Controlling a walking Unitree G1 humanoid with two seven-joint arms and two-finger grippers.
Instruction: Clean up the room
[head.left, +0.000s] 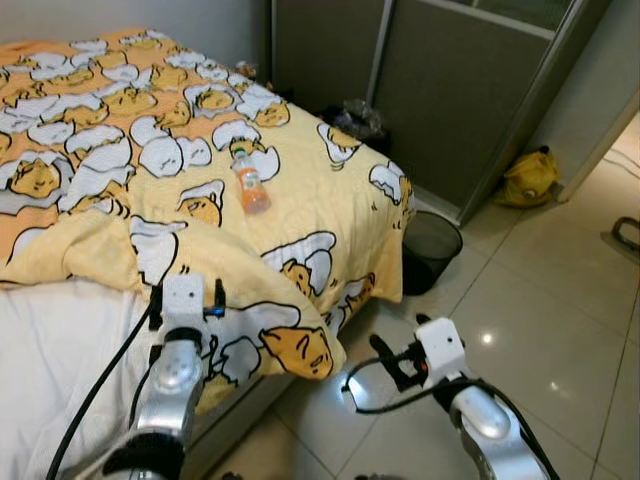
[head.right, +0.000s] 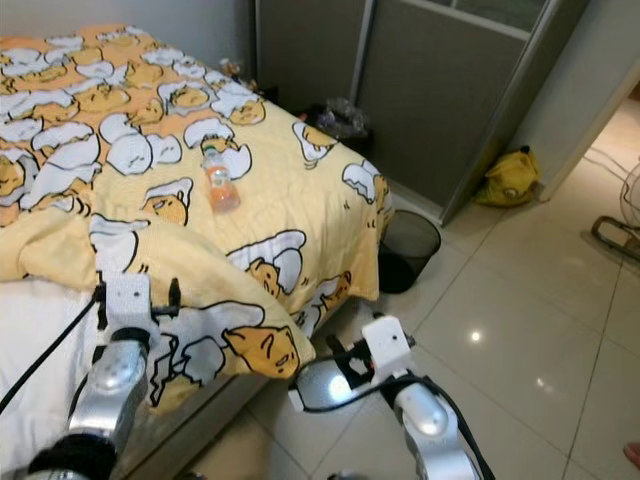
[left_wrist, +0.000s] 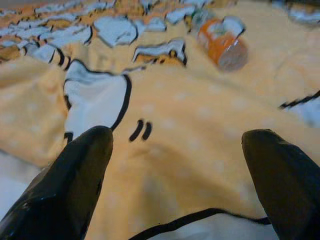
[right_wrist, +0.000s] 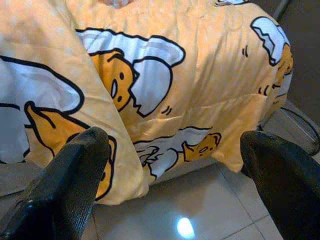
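While bottle (head.left: 249, 184) lies on bed (head.left: 90, 340), far from me, cap end far. Left gripper (head.left: 187, 292) over blanket, fingers apart, nearer to bottle, which sits far and bit right. Right gripper (head.left: 388, 360) over floor, fingers apart.

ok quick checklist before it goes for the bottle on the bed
1. Bottle in view, lying on its side on the blanket: ok.
2. Left tool open: ok.
3. Left tool at the bottle: not ok, it hovers over the blanket's near fold, short of it.
4. Right tool open and free: ok, over the floor beside the bed.
5. Bin near the bed's corner: ok.
6. Bottle cap on: cannot tell.
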